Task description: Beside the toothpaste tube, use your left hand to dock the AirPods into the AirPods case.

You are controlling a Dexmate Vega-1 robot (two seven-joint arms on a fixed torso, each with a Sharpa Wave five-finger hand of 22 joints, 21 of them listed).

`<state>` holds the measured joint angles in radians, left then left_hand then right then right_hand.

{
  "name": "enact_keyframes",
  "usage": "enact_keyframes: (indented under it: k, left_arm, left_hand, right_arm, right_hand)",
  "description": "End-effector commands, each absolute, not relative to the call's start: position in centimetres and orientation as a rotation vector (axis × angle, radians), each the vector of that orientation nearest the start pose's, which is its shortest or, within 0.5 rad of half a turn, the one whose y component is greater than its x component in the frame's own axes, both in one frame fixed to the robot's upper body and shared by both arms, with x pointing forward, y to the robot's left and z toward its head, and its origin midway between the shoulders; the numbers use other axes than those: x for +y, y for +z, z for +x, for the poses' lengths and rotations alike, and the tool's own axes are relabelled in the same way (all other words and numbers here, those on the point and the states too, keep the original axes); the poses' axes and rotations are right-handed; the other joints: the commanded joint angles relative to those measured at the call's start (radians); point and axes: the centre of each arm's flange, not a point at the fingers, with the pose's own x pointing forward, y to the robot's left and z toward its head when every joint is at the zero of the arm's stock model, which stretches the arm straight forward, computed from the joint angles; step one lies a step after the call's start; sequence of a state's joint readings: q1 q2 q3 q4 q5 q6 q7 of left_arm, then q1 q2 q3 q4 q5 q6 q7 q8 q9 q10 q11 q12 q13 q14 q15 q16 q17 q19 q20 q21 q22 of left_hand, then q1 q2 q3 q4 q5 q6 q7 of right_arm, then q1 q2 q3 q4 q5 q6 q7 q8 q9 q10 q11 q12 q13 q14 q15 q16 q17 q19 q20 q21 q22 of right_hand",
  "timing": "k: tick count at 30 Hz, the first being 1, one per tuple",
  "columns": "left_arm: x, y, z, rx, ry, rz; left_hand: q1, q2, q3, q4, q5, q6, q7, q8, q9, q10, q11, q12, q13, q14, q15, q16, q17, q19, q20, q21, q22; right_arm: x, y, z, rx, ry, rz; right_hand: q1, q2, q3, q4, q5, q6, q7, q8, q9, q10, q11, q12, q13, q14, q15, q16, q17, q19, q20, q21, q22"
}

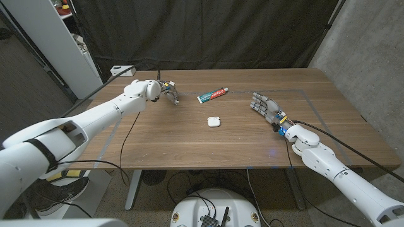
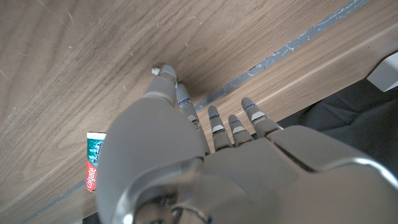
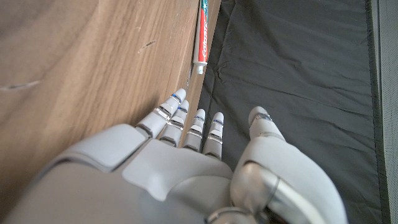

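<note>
The white AirPods case [image 1: 213, 122] lies shut near the table's middle, a little in front of the red, white and green toothpaste tube [image 1: 213, 95] [image 2: 93, 163] [image 3: 202, 37]. My left hand [image 1: 167, 92] [image 2: 186, 149] is left of the tube, fingertips down at the tabletop. Its thumb and a finger meet on a small white piece, the AirPods [image 2: 155, 70], while the other fingers are spread. Whether the piece is off the wood I cannot tell. My right hand [image 1: 268, 107] [image 3: 186, 162] waits right of the case, fingers straight and apart, holding nothing.
A wooden table [image 1: 158, 139] with a grey tape line [image 2: 298, 43] around its work area. A black curtain hangs behind the far edge. A white box [image 1: 121, 70] sits at the far left corner, and cables trail over the table by both arms.
</note>
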<state>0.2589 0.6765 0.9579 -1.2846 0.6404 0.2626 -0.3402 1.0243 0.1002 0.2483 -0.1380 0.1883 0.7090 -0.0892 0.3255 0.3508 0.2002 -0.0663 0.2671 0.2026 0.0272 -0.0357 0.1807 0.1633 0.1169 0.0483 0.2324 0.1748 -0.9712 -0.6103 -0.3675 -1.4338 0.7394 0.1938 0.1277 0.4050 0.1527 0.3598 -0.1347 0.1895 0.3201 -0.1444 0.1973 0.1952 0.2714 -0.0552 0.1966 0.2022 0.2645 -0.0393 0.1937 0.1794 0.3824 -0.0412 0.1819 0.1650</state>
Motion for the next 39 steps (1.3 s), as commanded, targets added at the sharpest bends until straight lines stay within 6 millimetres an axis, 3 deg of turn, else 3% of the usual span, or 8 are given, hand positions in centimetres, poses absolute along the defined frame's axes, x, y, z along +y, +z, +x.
enact_keyframes:
  k: [1,19,39]
  left_arm:
    - [24.91,8.49,70.71,-0.19,-0.027,1.73]
    - [24.75,8.54,70.92,-0.172,-0.043,1.732]
    - [24.54,7.92,71.21,-0.157,-0.035,1.731]
  left_hand:
    - [-0.002,0.012,-0.006,0.005,0.0,0.019,-0.002,0.007,0.005,0.015,-0.001,0.008,0.005,0.015,-0.047,0.004,0.002,0.005,0.005,-0.001,0.005]
    - [-0.04,0.012,-0.03,0.025,0.001,0.045,0.013,0.007,0.005,0.031,-0.006,0.01,0.006,0.049,-0.054,0.006,0.002,0.014,0.011,-0.006,0.007]
    - [-0.028,0.005,-0.05,0.008,0.009,0.06,0.007,-0.005,0.008,0.045,-0.014,0.005,0.007,0.067,-0.061,-0.001,0.002,0.025,0.005,-0.014,0.009]
  right_arm:
    - [-28.67,-7.79,62.74,-0.453,0.342,0.033]
    - [-28.43,-8.04,62.76,-0.445,0.344,0.042]
    - [-28.39,-8.53,62.52,-0.447,0.348,0.055]
  right_hand:
    - [-0.007,-0.002,-0.001,0.003,-0.001,0.0,0.001,0.0,0.004,0.001,0.001,0.004,0.002,0.0,-0.097,0.005,0.004,-0.002,-0.007,0.008,0.005]
    - [-0.002,0.001,0.003,-0.001,0.0,-0.001,0.003,-0.001,0.003,-0.001,0.002,0.003,0.002,-0.001,-0.099,0.003,0.001,-0.005,-0.005,0.007,0.005]
    - [-0.003,0.002,0.002,-0.001,0.0,-0.003,0.004,-0.001,0.003,-0.001,0.0,0.003,0.002,0.0,-0.1,0.004,0.002,-0.006,-0.005,0.007,0.005]
